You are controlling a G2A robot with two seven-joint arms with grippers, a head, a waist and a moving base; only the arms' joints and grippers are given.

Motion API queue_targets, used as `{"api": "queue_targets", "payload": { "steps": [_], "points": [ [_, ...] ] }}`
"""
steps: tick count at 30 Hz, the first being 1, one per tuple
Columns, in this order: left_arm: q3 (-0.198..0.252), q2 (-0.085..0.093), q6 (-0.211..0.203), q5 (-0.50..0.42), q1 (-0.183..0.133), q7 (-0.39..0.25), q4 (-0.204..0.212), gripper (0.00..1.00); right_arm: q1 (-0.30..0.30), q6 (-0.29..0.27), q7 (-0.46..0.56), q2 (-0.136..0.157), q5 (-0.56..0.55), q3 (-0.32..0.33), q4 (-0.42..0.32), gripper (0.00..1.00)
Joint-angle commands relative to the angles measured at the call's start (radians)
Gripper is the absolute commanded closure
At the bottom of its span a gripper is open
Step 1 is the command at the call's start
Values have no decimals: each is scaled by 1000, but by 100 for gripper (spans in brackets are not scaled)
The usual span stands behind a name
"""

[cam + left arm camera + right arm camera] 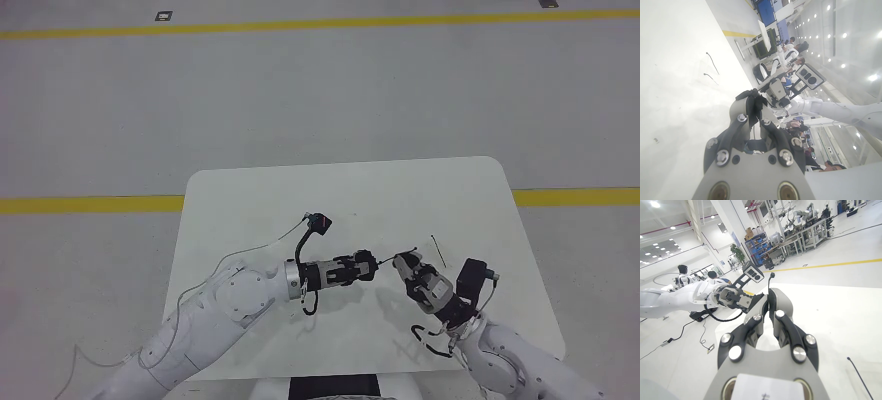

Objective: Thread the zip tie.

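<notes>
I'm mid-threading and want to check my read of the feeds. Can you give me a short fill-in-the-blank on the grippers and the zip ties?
1. The right gripper has its jaws ___ on a thin black plastic zip tie.
2. A second, loose black zip tie lies flat on the white ___.
3. That loose tie lies nearer the ___ gripper than the left gripper.

Missing words: shut; table; right.

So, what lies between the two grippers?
Only a short stretch of the zip tie, which the right gripper pinches. The left gripper is close beside it. The top view shows this thin dark line.
</notes>
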Motion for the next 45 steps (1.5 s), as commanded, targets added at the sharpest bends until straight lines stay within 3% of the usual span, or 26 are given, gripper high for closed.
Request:
{"api": "queue_targets", "payload": {
  "steps": [1,45],
  "points": [
    [0,0,0,0,0,0,0,100,-2,0,-6,0,-1,4,0,100],
    [0,0,0,0,0,0,0,100,-19,0,-11,0,-21,5,-9,100]
  ]
}}
